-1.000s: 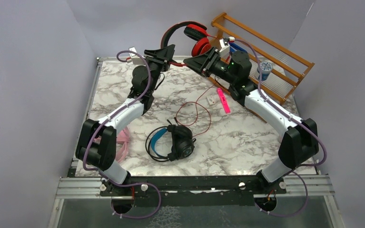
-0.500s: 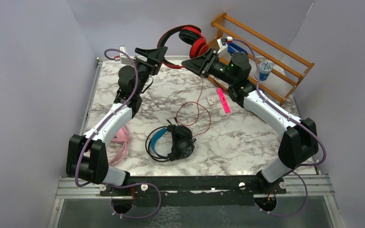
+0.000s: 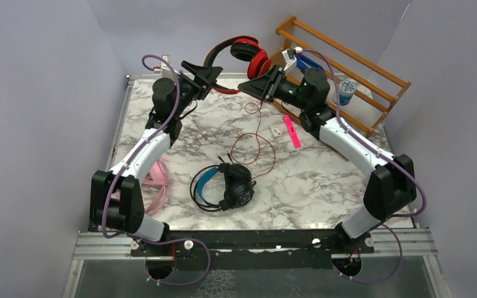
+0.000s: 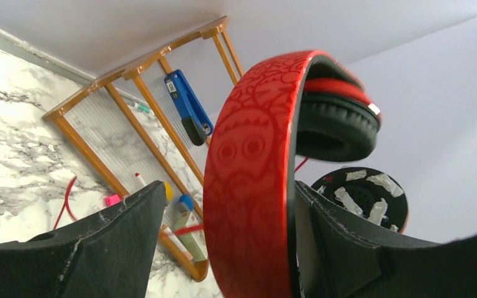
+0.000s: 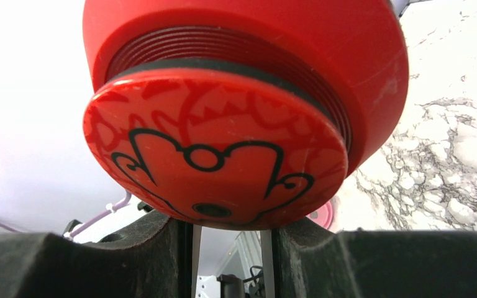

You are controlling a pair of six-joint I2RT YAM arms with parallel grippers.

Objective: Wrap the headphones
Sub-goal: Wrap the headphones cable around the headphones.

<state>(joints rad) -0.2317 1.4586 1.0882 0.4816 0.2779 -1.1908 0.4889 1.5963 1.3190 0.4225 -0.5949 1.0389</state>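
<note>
Left gripper [image 3: 213,70]: jaws wide, astride the band [image 4: 248,186] of the red headphones [image 3: 261,62], one finger touching it.
Right gripper [image 5: 228,239]: narrow slit under an ear cup [image 5: 223,124]; can't tell the grip.
Place: aloft at the table's [image 3: 323,180] twelve o'clock, cable [image 3: 258,139] trailing down.

a robotics lab test cell: plain pale lilac wall panels [image 3: 43,93] box in a white marble-patterned tabletop [image 3: 323,186] lying below the left claw [image 3: 213,71] and the right claw [image 3: 245,84]. a bare silver aluminium rail frame [image 3: 99,247] carries both arm bases, well in front of the claws. an orange wooden rack with a ribbed clear sheet [image 3: 376,105] leans on the wall just behind the right claw.
</note>
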